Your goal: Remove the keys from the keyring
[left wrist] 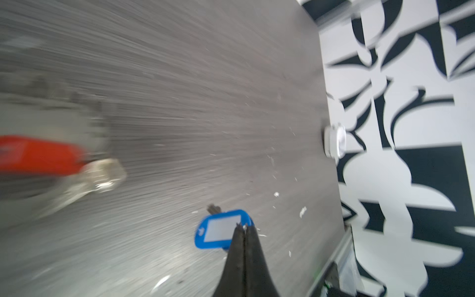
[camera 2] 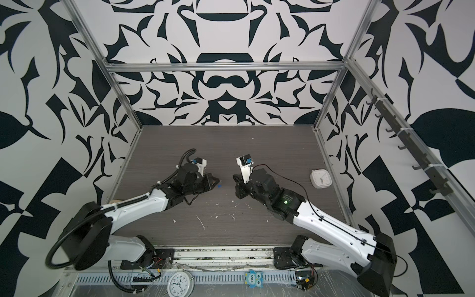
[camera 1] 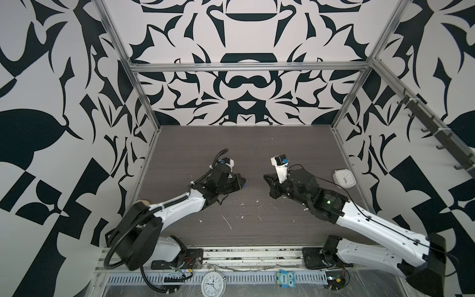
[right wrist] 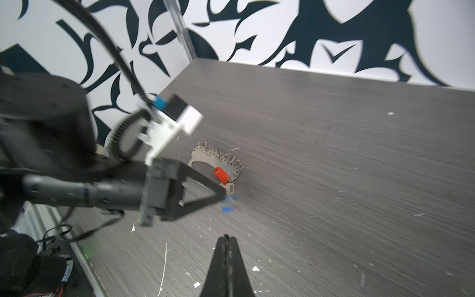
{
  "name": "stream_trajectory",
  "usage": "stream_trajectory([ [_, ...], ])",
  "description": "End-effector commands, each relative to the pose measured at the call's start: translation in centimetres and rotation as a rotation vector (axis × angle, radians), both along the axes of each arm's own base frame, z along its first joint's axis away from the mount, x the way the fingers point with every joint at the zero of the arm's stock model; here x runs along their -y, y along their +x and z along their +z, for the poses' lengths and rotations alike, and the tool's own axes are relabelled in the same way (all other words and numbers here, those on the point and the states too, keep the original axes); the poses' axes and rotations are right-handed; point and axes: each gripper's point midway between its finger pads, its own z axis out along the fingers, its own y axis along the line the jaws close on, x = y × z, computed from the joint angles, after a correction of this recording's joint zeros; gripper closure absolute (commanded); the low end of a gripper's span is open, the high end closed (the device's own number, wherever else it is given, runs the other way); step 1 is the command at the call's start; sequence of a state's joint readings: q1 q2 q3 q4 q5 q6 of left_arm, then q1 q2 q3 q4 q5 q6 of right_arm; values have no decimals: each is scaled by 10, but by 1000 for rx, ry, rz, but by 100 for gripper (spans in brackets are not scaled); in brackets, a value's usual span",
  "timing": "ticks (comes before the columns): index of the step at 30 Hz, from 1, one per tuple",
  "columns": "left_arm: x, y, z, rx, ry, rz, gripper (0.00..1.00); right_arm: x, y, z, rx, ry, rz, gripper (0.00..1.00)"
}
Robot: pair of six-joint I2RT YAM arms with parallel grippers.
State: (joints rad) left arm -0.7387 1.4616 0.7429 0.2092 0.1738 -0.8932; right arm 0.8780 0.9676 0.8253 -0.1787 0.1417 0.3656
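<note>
My left gripper (left wrist: 244, 226) is shut on the tag of the blue key (left wrist: 221, 229). The blue tag stays sharp at the fingertips while the table behind it blurs. In the right wrist view that blue key (right wrist: 228, 205) is a blur just under the left gripper's tip. The red key (right wrist: 221, 174) lies on the keyring (right wrist: 221, 156), a curved silvery plate with several thin rings. In both top views the left gripper (camera 1: 244, 181) hides them, and only a blue speck (camera 2: 219, 185) shows. My right gripper (right wrist: 226, 236) is shut on nothing and faces the left one across a short gap.
A white square clock (camera 1: 344, 179) lies near the right wall. A round clock (camera 1: 213, 284) and a blue owl figure (camera 1: 284, 279) sit on the front rail. White scuffs dot the dark wood table (camera 1: 244, 221). Patterned walls close in three sides.
</note>
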Motion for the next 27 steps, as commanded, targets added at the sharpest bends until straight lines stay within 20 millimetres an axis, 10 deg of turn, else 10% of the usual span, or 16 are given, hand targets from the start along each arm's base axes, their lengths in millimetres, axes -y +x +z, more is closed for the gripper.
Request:
stream_trajectory([
  [1, 47, -10, -9, -40, -54, -156, 100, 26, 5, 15, 49, -8, -106, 100],
  [8, 88, -10, -45, -114, -21, -220, 100, 45, -6, 25, 72, 2, -131, 100],
  [14, 82, -5, -51, -107, 14, -181, 63, 49, -10, 27, 76, 20, -130, 82],
  [22, 45, 0, -4, 21, 19, -86, 52, 38, -9, 21, 47, 0, -91, 67],
  [27, -20, 1, 63, 231, 87, 76, 44, 10, -7, -1, -18, -50, 6, 61],
])
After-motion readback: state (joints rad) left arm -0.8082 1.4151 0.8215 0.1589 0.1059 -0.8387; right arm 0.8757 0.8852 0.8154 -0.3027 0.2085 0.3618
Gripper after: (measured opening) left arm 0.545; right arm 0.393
